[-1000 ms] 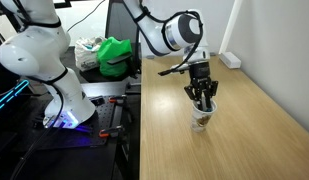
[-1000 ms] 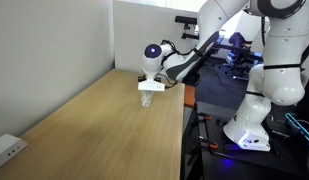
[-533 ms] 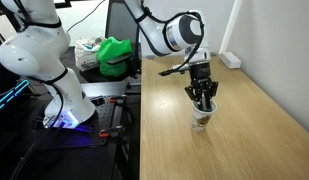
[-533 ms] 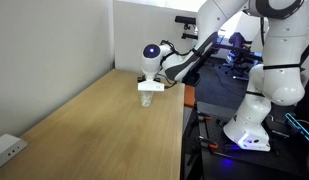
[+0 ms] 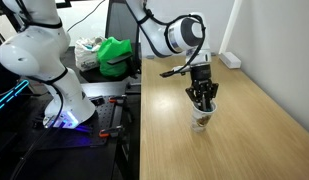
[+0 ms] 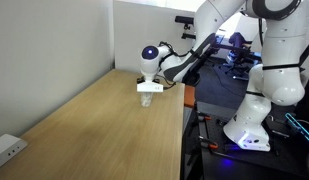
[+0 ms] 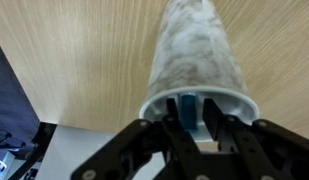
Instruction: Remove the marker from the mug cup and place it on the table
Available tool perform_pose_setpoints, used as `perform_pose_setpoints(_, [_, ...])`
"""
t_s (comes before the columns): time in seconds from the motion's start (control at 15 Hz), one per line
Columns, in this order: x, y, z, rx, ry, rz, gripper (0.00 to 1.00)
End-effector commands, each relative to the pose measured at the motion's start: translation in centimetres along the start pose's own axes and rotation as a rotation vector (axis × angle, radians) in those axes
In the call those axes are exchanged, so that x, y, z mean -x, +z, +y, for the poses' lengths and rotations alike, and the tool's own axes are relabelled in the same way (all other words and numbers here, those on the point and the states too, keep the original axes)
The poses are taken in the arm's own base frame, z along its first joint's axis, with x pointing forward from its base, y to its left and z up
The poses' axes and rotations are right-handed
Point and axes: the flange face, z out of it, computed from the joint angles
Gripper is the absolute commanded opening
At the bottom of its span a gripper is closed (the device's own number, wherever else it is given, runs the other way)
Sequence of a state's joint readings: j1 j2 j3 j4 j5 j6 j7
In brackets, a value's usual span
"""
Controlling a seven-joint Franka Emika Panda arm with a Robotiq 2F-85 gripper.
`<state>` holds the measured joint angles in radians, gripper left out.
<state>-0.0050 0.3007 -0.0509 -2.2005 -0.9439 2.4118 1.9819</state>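
A small white mug cup point(image 7: 199, 60) with a brownish pattern stands upright on the light wood table point(image 5: 254, 130), near its edge in both exterior views point(image 5: 201, 120) point(image 6: 146, 98). A dark greenish marker point(image 7: 187, 110) stands inside it. My gripper point(image 7: 190, 101) points down into the cup's mouth, with one finger on each side of the marker. The jaws are narrow but open, and a thin gap shows beside the marker. In the exterior views the gripper point(image 5: 202, 100) point(image 6: 147, 85) hides the marker.
A dark bench with a green bag point(image 5: 116, 55) stands beside the table. The white base of my arm is on the bench. A white power strip point(image 6: 6, 150) lies at the table's far end by the wall.
The jaws have narrowed slightly around the marker. The arm has shifted slightly, and the cup has not visibly moved.
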Motion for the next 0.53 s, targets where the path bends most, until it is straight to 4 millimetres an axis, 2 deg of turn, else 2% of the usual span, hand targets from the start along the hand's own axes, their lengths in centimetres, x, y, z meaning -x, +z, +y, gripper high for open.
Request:
perform_pose_setpoints(0.0, [-0.49,-0.01,-0.63,0.002,-0.011,-0.005,0.34])
perform_pose_setpoints(0.33, [-0.52,0.14,-1.00,0.003,-0.014,-0.005,0.33])
perform_pose_setpoints(0.4, [-0.51,0.19,-1.07,0.004,-0.014,-0.004,0.31])
perform_pose_setpoints(0.47, [-0.49,0.24,-1.12,0.004,-0.014,-0.004,0.21])
